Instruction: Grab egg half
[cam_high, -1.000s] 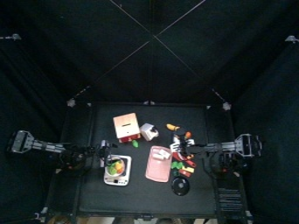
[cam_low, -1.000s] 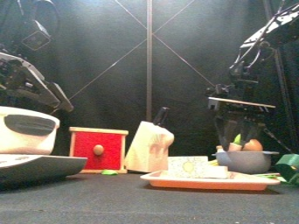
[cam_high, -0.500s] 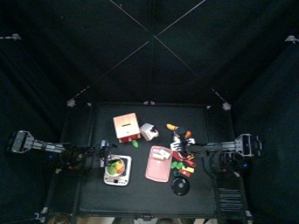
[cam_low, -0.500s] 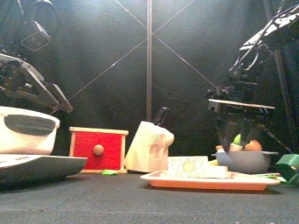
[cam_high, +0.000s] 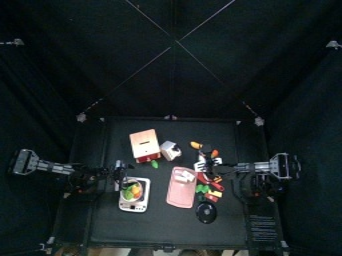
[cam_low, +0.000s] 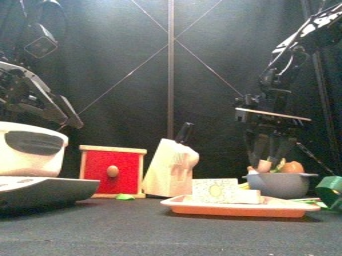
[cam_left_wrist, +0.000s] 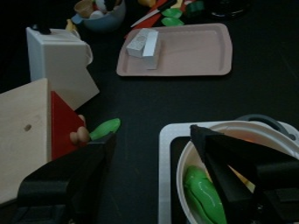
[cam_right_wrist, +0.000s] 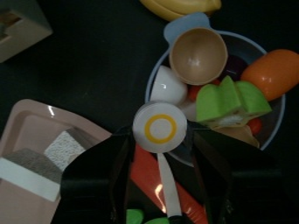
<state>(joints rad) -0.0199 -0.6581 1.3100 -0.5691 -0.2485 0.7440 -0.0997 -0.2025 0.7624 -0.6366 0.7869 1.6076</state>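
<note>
Egg half (cam_right_wrist: 162, 130) is held just outside the bowl (cam_right_wrist: 251, 52) rim at seven o'clock, partly overlapped by right gripper (cam_right_wrist: 160, 179), jaws part shut on it, narrower than earlier. Left gripper (cam_left_wrist: 152, 179) released over scale (cam_left_wrist: 176, 166), unmoved.

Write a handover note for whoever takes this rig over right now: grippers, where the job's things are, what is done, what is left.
Right gripper: jaws part shut, holding the egg half.
Left gripper: jaws open, empty, resting above the white dish on the table's left side.
Egg half: white disc with a yellow ring, held beside the grey bowl of toy food, near the pink tray.
Done: right gripper closed on the egg.
Left: lift the egg half clear.
</note>
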